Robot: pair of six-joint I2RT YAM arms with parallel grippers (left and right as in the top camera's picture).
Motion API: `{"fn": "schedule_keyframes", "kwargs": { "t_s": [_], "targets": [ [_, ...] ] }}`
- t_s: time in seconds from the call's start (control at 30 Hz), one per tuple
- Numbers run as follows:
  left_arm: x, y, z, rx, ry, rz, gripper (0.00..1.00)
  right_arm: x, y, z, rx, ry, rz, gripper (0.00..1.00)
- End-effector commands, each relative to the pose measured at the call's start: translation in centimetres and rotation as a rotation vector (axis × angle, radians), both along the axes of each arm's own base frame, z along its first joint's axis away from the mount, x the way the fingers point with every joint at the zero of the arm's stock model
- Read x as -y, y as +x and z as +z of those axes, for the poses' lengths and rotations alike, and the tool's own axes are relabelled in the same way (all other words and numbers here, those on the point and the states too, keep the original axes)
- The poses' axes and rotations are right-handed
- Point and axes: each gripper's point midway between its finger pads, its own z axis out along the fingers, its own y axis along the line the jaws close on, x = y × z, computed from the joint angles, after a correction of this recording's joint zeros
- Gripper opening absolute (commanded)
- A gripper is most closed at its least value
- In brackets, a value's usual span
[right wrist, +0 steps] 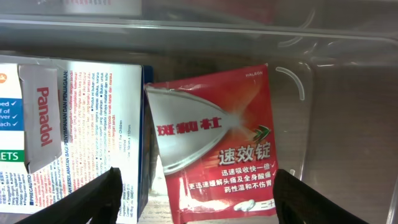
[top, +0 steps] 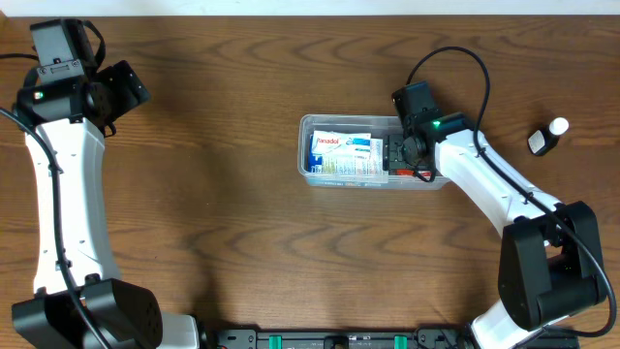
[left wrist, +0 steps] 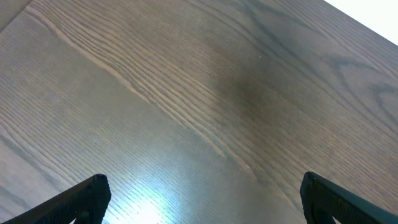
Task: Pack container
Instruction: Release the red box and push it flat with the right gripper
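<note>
The clear plastic container stands at the table's middle. A white and blue Panadol box lies in its left part. My right gripper is down in its right end. In the right wrist view the gripper is open, its fingers on either side of a red packet with Chinese print, apart from it. The red packet lies on the container floor next to the Panadol box, with the container wall beyond. My left gripper is open and empty above bare wood at the far left.
A small dark bottle with a white cap lies on the table at the far right. The right arm's black cable loops over the container's right end.
</note>
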Motion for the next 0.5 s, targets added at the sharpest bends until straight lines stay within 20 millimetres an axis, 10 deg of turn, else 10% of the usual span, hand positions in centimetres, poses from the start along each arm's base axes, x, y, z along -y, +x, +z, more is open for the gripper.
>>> {"fn": "schedule_keyframes", "kwargs": {
  "t_s": [0.0,0.33,0.47],
  "targets": [
    [-0.4,-0.1,0.1,-0.005,0.015,0.007,0.98,0.4,0.0,-0.3,-0.002,-0.01,-0.021,0.77],
    [-0.4,-0.1,0.1,-0.005,0.015,0.007,0.98,2.0,0.7,2.2,0.005,0.011,-0.017,0.66],
    [-0.4,-0.1,0.1,-0.005,0.015,0.007,0.98,3.8,0.6,3.1,0.008,0.019,-0.041,0.12]
  ]
}}
